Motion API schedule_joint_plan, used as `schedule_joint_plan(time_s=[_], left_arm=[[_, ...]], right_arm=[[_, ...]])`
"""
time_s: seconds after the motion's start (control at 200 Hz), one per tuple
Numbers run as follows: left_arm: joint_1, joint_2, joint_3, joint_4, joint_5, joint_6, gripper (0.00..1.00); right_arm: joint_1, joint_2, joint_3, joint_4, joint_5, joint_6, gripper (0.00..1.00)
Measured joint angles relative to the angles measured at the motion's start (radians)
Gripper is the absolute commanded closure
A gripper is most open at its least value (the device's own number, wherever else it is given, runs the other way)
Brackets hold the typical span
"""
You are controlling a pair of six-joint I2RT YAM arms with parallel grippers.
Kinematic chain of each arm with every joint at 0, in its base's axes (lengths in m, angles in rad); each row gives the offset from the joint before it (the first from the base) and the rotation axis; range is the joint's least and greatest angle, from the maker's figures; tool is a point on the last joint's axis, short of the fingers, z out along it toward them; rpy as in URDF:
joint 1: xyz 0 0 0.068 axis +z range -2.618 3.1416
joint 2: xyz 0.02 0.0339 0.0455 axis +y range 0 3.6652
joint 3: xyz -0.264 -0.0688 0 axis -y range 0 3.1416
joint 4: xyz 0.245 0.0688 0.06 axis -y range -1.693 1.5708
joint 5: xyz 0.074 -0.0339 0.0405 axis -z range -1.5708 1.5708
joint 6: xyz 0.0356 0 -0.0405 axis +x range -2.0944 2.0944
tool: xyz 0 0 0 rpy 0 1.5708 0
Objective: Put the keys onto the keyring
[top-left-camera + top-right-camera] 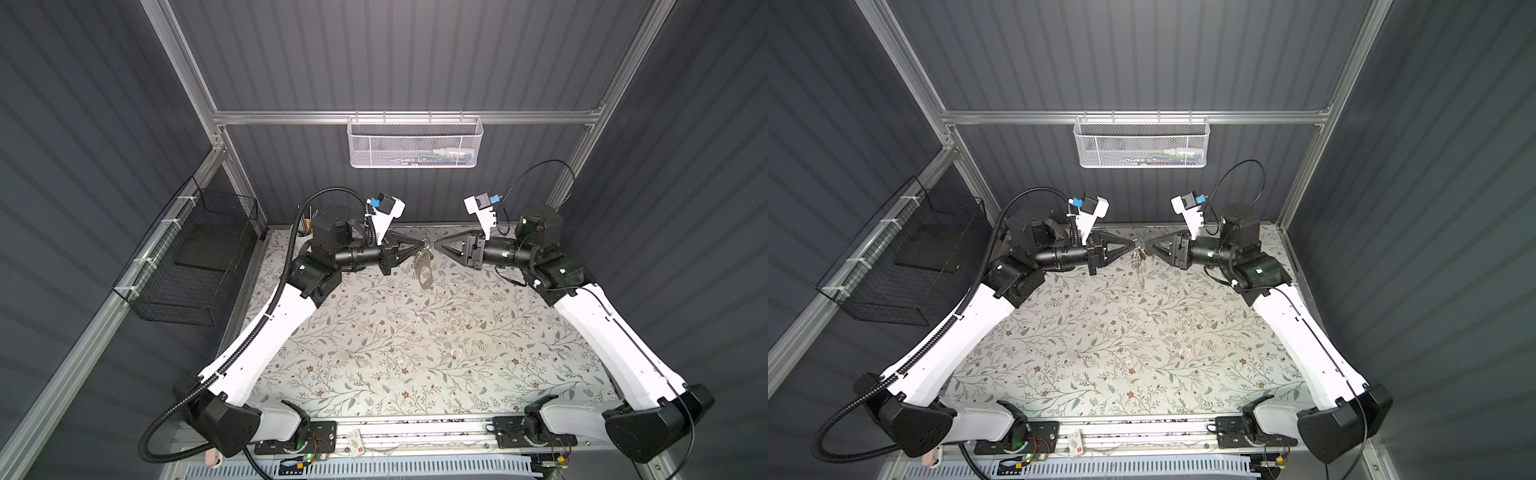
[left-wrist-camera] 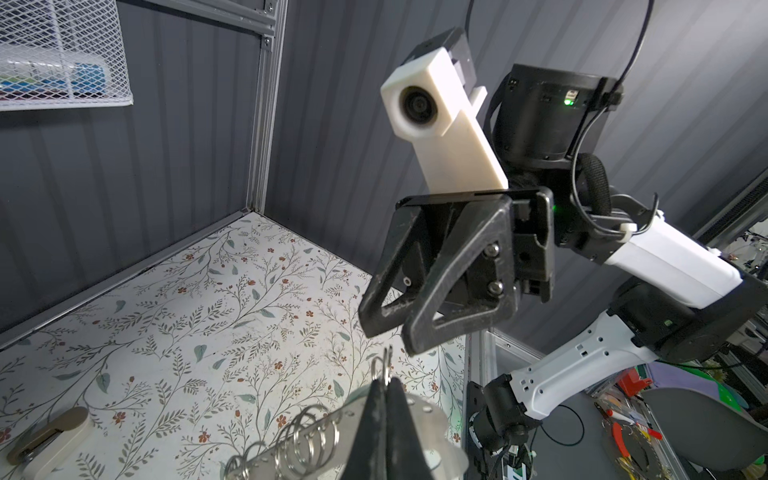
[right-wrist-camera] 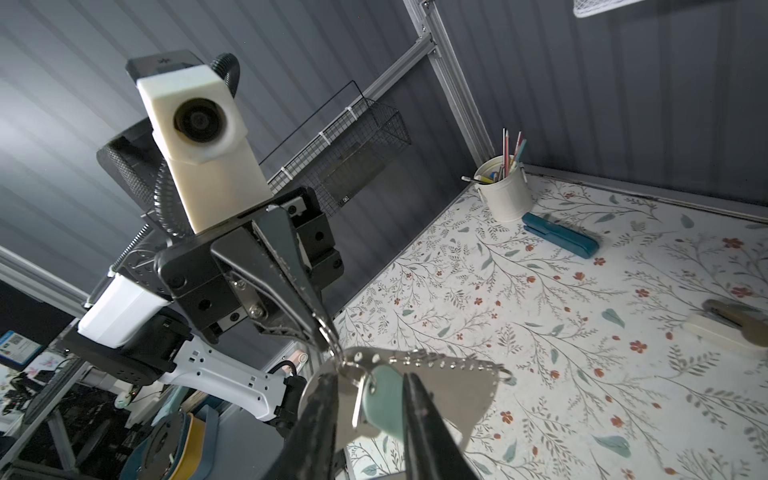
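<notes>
Both arms are white shell links joined by black motor housings. The left arm (image 1: 266, 332) carries a ribbed black conduit (image 1: 291, 232) clipped along it, and a thin black cable (image 1: 536, 170) loops above the right arm (image 1: 602, 328). Each wrist bears a white block camera housing (image 2: 419, 108) with a round dark lens. The left claw (image 1: 422, 248) and right claw (image 1: 437, 247) have black triangular open-frame fingers (image 2: 457, 266) fixed with silver screws (image 2: 492, 249). A small green light (image 2: 568, 101) glows on a joint.
</notes>
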Motion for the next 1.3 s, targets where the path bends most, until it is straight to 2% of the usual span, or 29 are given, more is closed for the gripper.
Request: schedule_joint_plan(time_s=[0.35, 0.45, 1.0, 1.091, 1.301], left_arm=[[0.000, 0.000, 0.000, 0.030, 0.001, -0.031, 1.00], [0.000, 0.000, -0.001, 0.048, -0.002, -0.042, 1.00], [0.000, 0.000, -0.015, 0.129, -0.003, -0.099, 1.00], [0.000, -0.002, -0.021, 0.137, -0.011, -0.103, 1.00], [0.000, -0.015, -0.040, 0.160, -0.030, -0.117, 1.00]], right_arm=[[0.000, 0.024, -0.010, 0.108, -0.066, 0.093, 0.86], [0.000, 0.024, -0.023, 0.117, -0.075, 0.104, 0.86], [0.058, 0.029, -0.055, 0.121, -0.048, 0.106, 0.84], [0.053, 0.028, -0.056, 0.121, -0.033, 0.102, 0.78], [0.032, -0.008, -0.091, 0.116, 0.032, 0.088, 0.73]])
